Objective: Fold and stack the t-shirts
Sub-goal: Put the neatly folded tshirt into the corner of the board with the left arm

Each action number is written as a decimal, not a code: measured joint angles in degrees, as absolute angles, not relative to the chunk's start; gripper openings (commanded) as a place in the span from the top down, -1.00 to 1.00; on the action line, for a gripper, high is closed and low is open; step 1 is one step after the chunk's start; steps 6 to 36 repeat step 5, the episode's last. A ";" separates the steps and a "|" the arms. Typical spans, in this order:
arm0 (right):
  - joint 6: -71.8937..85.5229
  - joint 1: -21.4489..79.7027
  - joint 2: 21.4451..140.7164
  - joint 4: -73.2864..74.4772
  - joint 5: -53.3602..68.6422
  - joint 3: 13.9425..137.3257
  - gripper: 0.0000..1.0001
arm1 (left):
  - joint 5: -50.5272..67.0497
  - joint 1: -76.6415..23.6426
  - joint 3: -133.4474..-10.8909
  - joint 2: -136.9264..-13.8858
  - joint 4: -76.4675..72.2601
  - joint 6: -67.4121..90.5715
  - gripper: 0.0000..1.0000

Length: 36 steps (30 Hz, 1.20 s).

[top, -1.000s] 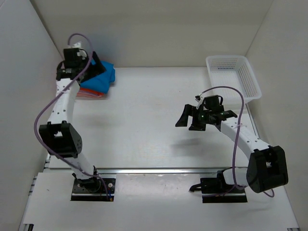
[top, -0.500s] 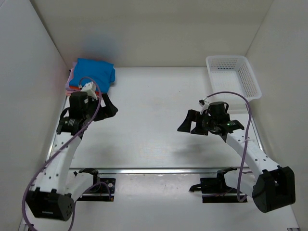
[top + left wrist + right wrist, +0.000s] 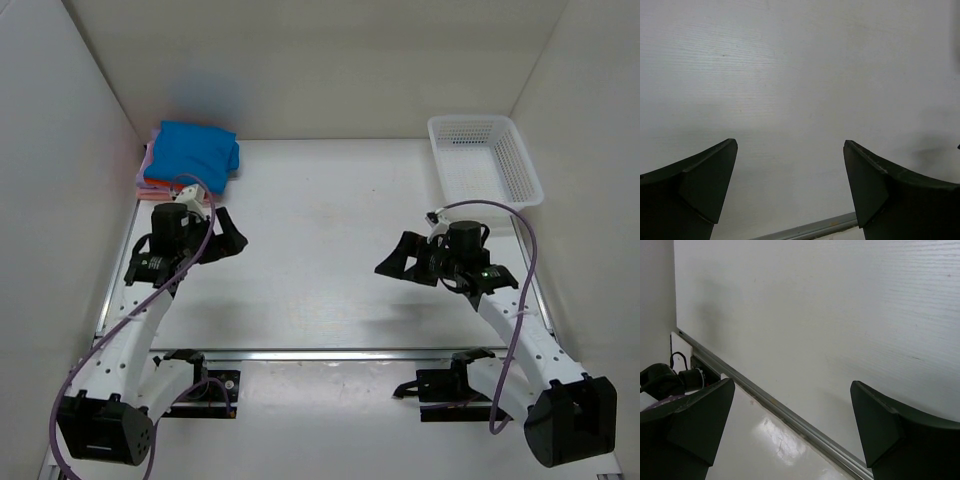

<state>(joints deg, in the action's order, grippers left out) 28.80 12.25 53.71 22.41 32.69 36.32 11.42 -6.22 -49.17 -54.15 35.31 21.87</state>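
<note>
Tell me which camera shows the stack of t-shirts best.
The top external view: the stack of t-shirts lies folded in the far left corner of the table, the blue shirt on top. Neither wrist view catches it; both look at bare table.

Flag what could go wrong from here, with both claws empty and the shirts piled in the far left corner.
1. The left claw hangs open close to the t-shirt stack; a careless swing could snag the blue t-shirt on top and undo its fold.
2. The stack sits right by the left wall, with pink and orange edges poking out, so it may slump if nudged.
</note>
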 measured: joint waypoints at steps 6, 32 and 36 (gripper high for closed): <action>28.95 12.36 53.69 22.28 32.75 35.46 -0.98 | 11.42 -6.09 -49.12 -52.66 34.37 22.09 -0.97; 28.95 12.36 53.69 22.28 32.75 35.46 -0.98 | 11.42 -6.09 -49.12 -52.66 34.37 22.09 -0.97; 28.95 12.36 53.69 22.28 32.75 35.46 -0.98 | 11.42 -6.09 -49.12 -52.66 34.37 22.09 -0.97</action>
